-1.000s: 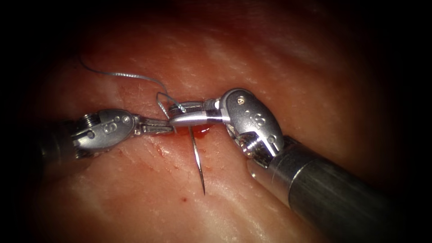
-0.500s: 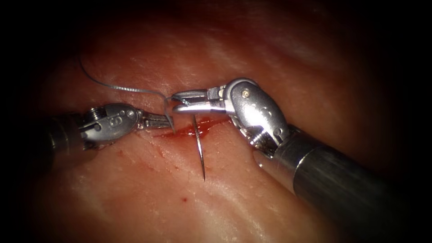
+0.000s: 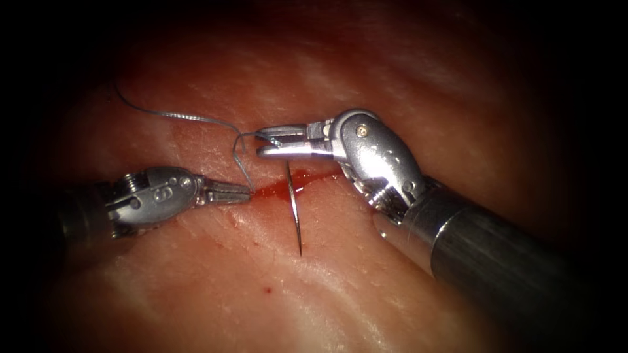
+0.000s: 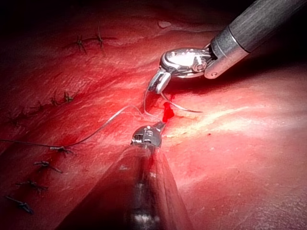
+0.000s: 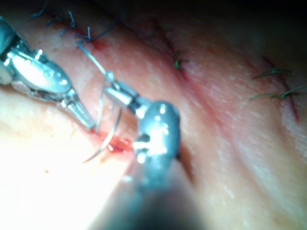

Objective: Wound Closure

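Endoscope: the right gripper [image 3: 261,141] has lifted off the cut [image 3: 288,186], jaws clamped on the needle [image 3: 294,208] near its thread end; its point hangs free over the tissue [image 3: 216,287]. The left gripper [image 3: 247,192], closed, has dropped to the cut's left end, beside the thread [image 3: 239,160].

Left wrist: thread [image 4: 103,127] trails away from the cut.

Right wrist: needle [image 5: 106,141] curves beside the red fluid [image 5: 117,143].

Dark vignette, glaring blurred close-ups
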Robot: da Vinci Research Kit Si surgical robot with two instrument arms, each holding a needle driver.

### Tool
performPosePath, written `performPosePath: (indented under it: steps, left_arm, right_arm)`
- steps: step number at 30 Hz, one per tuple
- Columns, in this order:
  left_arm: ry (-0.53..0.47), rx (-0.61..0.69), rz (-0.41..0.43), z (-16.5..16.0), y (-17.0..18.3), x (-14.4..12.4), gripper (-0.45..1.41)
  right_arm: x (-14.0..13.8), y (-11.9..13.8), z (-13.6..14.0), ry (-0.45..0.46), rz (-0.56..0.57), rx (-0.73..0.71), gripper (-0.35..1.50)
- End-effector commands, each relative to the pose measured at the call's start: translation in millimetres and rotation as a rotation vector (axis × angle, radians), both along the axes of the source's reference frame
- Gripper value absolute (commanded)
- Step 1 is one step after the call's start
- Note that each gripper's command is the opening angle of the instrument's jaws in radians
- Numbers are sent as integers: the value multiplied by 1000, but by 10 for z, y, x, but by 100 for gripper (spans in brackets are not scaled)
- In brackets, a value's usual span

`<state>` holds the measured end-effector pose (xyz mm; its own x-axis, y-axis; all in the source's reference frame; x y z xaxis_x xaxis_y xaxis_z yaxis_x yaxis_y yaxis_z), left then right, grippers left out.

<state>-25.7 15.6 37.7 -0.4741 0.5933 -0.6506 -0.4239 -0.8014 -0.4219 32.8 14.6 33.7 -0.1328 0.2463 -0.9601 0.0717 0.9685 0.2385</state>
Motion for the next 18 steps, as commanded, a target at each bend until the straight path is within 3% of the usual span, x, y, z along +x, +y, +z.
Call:
performPosePath:
  steps: [1,18]
  left_arm:
    - [-3,-6,6,7,3,-4,-45]
    - [4,-12,34,47,6,-3,-45]
  right_arm:
    - [6,5,4,3,0,-4,-35]
    - [8,4,5,2,2,-12,-35]
